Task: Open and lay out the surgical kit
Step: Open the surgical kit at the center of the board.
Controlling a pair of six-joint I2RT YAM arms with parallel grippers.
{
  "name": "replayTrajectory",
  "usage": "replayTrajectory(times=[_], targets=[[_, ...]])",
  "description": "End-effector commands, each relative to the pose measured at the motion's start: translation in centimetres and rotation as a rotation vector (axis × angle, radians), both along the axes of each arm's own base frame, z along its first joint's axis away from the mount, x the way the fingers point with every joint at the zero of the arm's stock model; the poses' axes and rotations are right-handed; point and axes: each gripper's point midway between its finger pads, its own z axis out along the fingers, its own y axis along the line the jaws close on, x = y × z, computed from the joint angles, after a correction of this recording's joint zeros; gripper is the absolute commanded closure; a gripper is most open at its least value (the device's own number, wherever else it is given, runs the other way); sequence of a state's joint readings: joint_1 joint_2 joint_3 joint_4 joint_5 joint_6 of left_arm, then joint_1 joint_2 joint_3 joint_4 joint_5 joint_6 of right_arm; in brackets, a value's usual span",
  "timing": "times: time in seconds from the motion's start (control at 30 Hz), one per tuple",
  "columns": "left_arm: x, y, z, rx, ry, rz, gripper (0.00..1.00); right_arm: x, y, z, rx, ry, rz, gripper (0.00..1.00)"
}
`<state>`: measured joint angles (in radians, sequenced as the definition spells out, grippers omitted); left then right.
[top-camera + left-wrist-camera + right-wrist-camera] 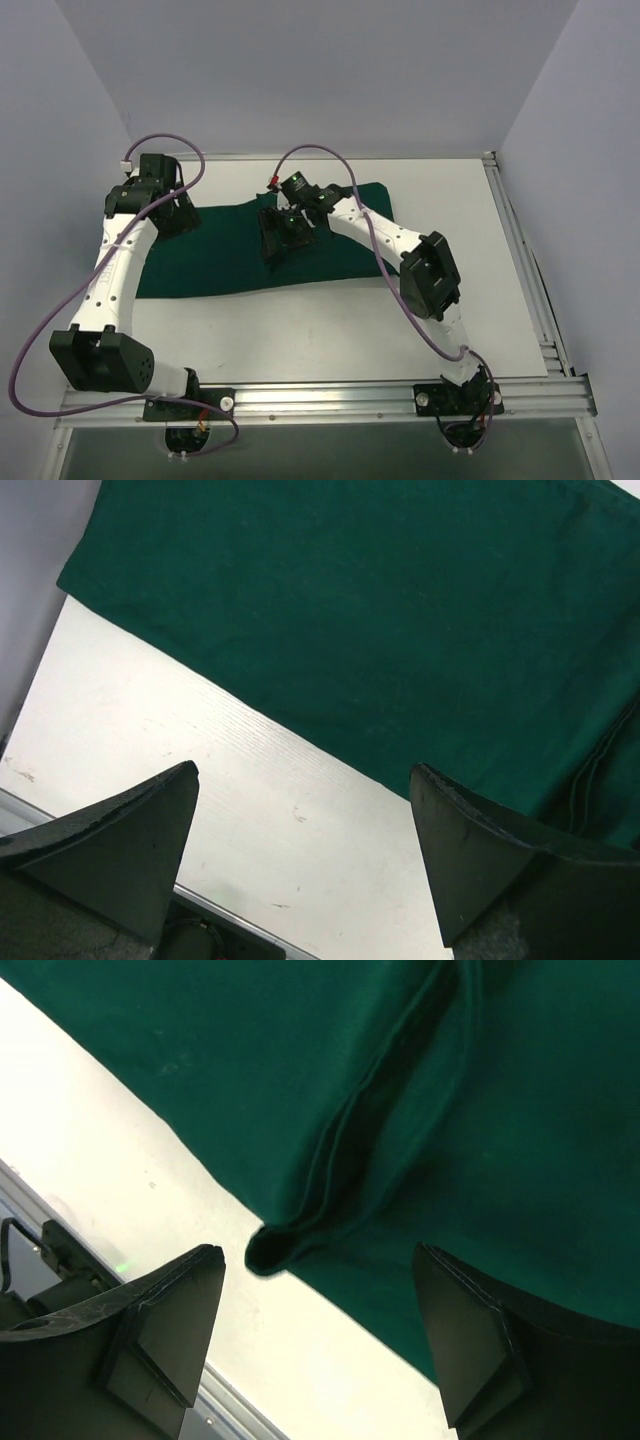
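Observation:
The surgical kit shows only as its dark green cloth wrap [240, 255], lying flat across the far half of the white table [330, 330]. My left gripper [176, 212] hovers at the cloth's far left end. In the left wrist view it [305, 772] is open, with bare table between the fingers and the cloth's edge [340, 630] just beyond. My right gripper [283, 240] hangs over the middle of the cloth. It [320, 1252] is open with nothing held, above a raised fold [275, 1248] at the cloth's edge. Whatever lies under the cloth is hidden.
Grey walls close in the back and both sides. An aluminium rail [520, 260] runs along the table's right edge and another [330, 398] along the near edge, where both arm bases stand. A metal table edge [235, 1405] shows below the right fingers.

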<state>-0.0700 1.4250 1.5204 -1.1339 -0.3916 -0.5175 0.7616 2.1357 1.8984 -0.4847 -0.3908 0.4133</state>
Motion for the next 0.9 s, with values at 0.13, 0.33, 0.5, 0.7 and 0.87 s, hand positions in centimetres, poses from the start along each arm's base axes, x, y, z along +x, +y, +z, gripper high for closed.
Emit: replayTrajectory(times=[0.13,0.33,0.5,0.7,0.87], targets=[[1.2,-0.9,0.9,-0.037,-0.068,-0.016,0.04,-1.3,2.2,-1.7,-0.064,-0.005,0.046,0.27],[1.2,-0.9,1.1,-0.036,-0.077,-0.028,0.04,-0.6,1.2,-3.9,-0.181,-0.014,0.024,0.57],[1.2,-1.0,1.0,-0.038,-0.079,-0.036,0.04,3.0,-0.2,1.7,-0.119,-0.131,-0.106,1.00],[1.9,-1.3,0.6,-0.052,-0.078,-0.044,0.03,6.2,-5.0,5.1,-0.071,-0.143,-0.227,1.00],[2.2,-1.4,-0.4,-0.056,-0.053,-0.038,0.03,9.6,-17.5,7.2,-0.216,-0.199,-0.468,1.00]])
